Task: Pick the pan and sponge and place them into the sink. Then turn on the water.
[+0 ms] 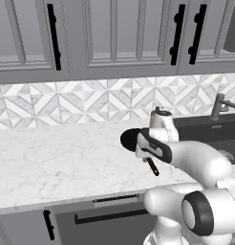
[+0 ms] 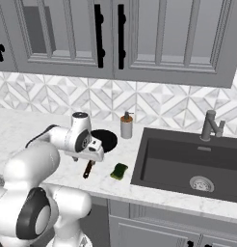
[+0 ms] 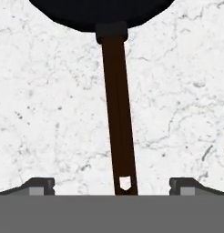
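My gripper [image 3: 112, 185] is wide open and holds nothing. The pan [image 3: 114, 104] lies on the counter [image 3: 41, 113], its brown handle running down the middle of the hand view, between my two fingertips [image 3: 41, 185].

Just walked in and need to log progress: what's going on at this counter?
The arm holds its open gripper above the pan's handle, fingertips either side of it, nothing gripped yet. The pan lies on the counter, the sponge beside it near the sink. The sink holds neither, and no water is running from the faucet.
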Available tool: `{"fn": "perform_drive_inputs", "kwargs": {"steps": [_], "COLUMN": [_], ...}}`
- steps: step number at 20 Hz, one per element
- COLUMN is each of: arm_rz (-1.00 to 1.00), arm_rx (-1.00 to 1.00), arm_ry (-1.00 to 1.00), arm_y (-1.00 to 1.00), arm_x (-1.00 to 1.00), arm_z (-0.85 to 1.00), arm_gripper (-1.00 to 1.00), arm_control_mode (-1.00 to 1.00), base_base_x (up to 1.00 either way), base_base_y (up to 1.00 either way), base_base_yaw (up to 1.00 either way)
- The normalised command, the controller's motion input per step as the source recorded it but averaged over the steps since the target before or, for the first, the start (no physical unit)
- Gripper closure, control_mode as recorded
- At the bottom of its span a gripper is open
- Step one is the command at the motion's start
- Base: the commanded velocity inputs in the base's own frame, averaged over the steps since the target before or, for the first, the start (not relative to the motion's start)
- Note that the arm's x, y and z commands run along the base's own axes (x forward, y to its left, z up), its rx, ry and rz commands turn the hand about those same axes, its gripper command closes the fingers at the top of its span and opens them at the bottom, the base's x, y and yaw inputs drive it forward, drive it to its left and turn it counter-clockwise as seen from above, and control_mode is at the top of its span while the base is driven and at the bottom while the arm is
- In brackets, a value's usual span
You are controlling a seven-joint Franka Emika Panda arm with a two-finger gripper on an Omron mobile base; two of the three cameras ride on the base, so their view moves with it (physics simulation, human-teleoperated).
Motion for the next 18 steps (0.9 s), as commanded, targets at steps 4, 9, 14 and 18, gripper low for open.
{"fn": "perform_drive_inputs", "kwargs": {"steps": [4,9,14,18], "arm_rz": [0.02,0.01,0.01,0.02], "arm_rx": [0.0,0.0,0.0,0.0], "arm_ry": [0.02,0.02,0.02,0.0], "arm_y": [0.0,0.0,-0.04,-0.02], "arm_x": [0.23,0.1,0.15,0.13], "arm_z": [-0.47,-0.18,-0.17,-0.44], "arm_gripper": [-1.0,-1.0,-1.0,-1.0], "arm_control_mode": [-1.0,-1.0,-1.0,-1.0], "base_base_x": [0.0,0.0,0.0,0.0], "base_base_y": [0.0,0.0,0.0,0.0], "base_base_yaw": [0.0,0.0,0.0,0.0]}}
